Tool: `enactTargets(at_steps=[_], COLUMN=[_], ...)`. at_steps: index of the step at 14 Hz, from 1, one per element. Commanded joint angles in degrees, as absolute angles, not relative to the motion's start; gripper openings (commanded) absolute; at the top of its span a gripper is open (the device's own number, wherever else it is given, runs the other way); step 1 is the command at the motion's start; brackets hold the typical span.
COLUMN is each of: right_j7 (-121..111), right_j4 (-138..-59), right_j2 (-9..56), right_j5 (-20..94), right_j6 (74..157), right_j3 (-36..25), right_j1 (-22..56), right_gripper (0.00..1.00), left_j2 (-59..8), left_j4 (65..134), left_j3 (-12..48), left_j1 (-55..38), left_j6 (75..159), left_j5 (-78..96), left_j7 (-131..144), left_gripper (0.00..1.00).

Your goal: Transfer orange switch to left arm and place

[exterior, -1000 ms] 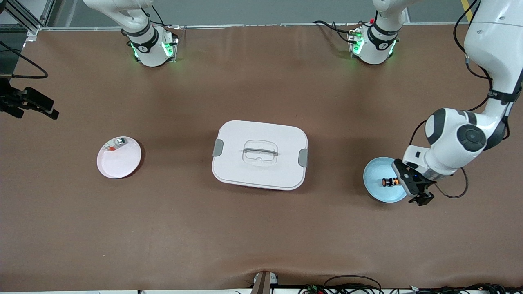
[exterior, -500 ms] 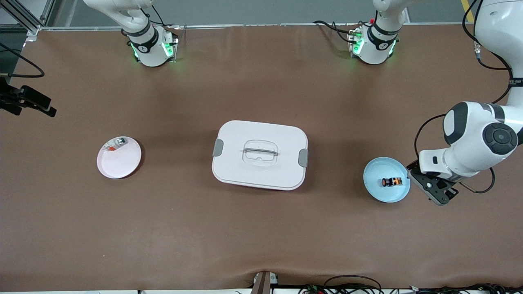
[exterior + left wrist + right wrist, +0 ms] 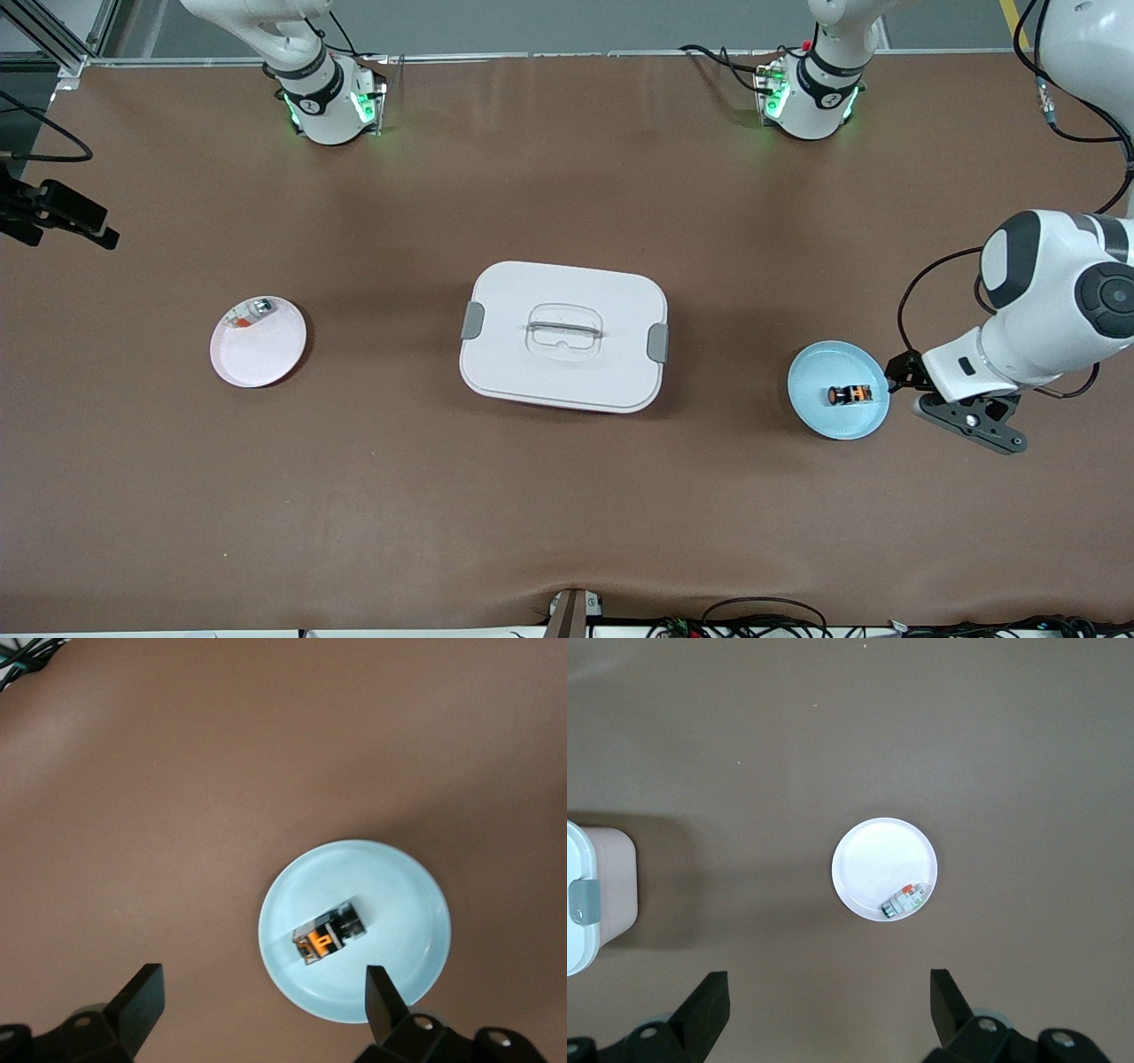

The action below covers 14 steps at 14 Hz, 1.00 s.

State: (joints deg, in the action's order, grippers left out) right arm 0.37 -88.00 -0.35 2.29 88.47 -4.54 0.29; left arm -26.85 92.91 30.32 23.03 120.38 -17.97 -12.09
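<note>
The orange switch (image 3: 850, 394) lies on its side in a light-blue plate (image 3: 819, 408) toward the left arm's end of the table. In the left wrist view the switch (image 3: 328, 935) rests near the middle of the plate (image 3: 394, 895). My left gripper (image 3: 263, 997) is open and empty, hanging over the table just beside the plate; one finger (image 3: 383, 997) overlaps the plate's rim. The left hand (image 3: 966, 372) shows beside the plate. My right gripper (image 3: 828, 997) is open and empty, high over the table near the pink plate. The white box (image 3: 532, 292) stands mid-table.
A pink plate (image 3: 261, 354) toward the right arm's end holds a small silver-and-red piece (image 3: 251, 312), also seen in the right wrist view (image 3: 904, 901). The box's corner (image 3: 589, 895) shows there too. A black part of the right arm (image 3: 58, 217) hangs at the view's edge.
The left hand has risen beside the blue plate; the switch stayed put. The right arm's black part drifted slightly toward the bases.
</note>
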Motion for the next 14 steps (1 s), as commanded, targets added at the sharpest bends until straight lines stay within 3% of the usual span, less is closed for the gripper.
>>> enactTargets(at_steps=[1,8,14], right_j7=[0.0,0.0,0.0], right_j4=[-86.5,-86.1,-86.1], right_j2=[-0.1,-0.1,0.1], right_j5=[1.4,1.4,1.4], right_j6=[87.3,86.8,86.8], right_j3=[-3.7,-3.7,-3.7], right_j1=[-0.9,-0.7,-0.7], right_gripper=[1.0,1.0,1.0], left_j2=[-23.7,-12.8,-11.6], left_j4=[91.5,90.3,81.1], left_j3=[31.4,32.9,32.3], left_j1=[22.8,23.5,26.0], left_j6=[115.3,103.0,92.2], left_j5=[-17.2,-14.3,-12.5], left_j7=[-3.4,7.5,6.6], left_gripper=[1.0,1.0,1.0])
